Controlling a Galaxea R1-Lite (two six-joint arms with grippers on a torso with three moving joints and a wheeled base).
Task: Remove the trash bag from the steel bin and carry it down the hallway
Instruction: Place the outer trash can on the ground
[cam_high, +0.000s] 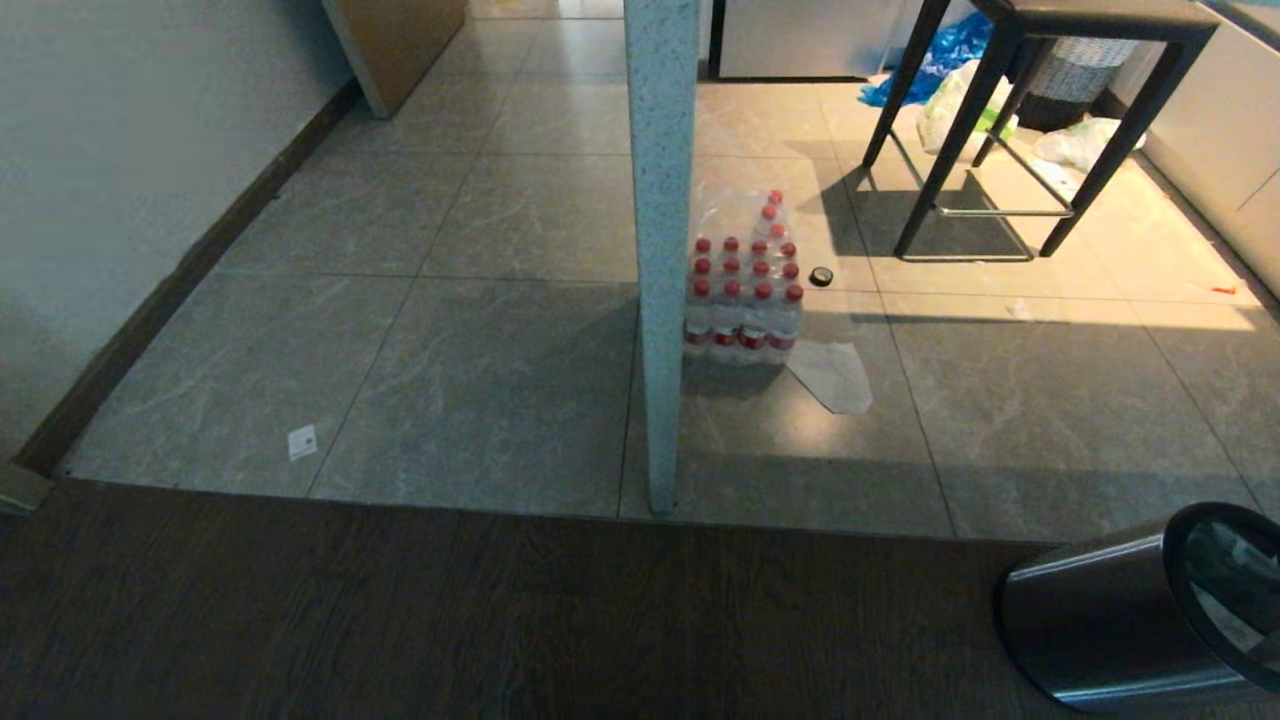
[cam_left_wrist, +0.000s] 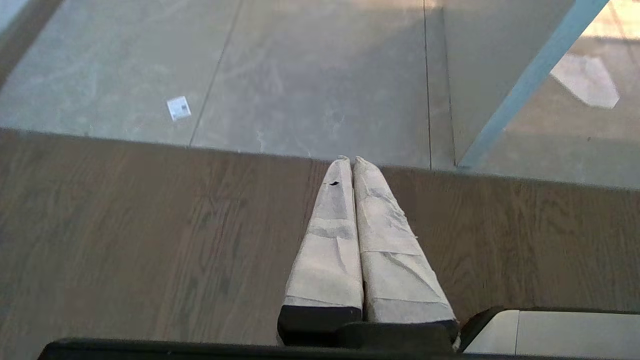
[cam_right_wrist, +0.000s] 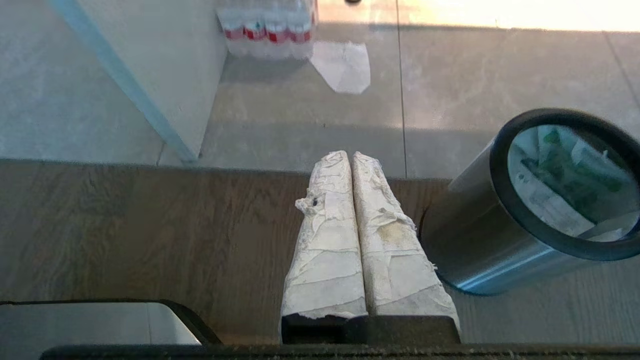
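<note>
- You'll find the steel bin (cam_high: 1110, 620) at the lower right corner of the head view, standing on the dark wood floor (cam_high: 400, 620), its black-ringed mouth cut by the frame edge.
- In the right wrist view the steel bin sits at the right of the frame, and you can look straight into it: the trash bag (cam_right_wrist: 565, 192), white with green printing, is still inside, crumpled below the rim.
- Your right gripper (cam_right_wrist: 350, 157) is at the lower middle of the right wrist view, its tape-wrapped fingers pressed together with nothing between them, over the wood floor and just beside the bin without touching it.
- Your left gripper (cam_left_wrist: 350, 161) is likewise closed and empty, at the lower middle of the left wrist view, above the wood floor near the edge of the grey tiles (cam_high: 480, 380).
- Neither arm shows in the head view.
- Beyond the wood, a pale speckled post (cam_high: 660, 250) rises through the centre of the head view; a wrapped pack of red-capped bottles (cam_high: 742, 290) stands against its right side, with a sheet of paper (cam_high: 832, 375) on the tiles just beside the pack.
- At the upper right you see a black stool (cam_high: 1030, 120), with blue and white bags behind it.
- A small white label (cam_high: 302, 441) lies on the tiles at the lower left.
</note>
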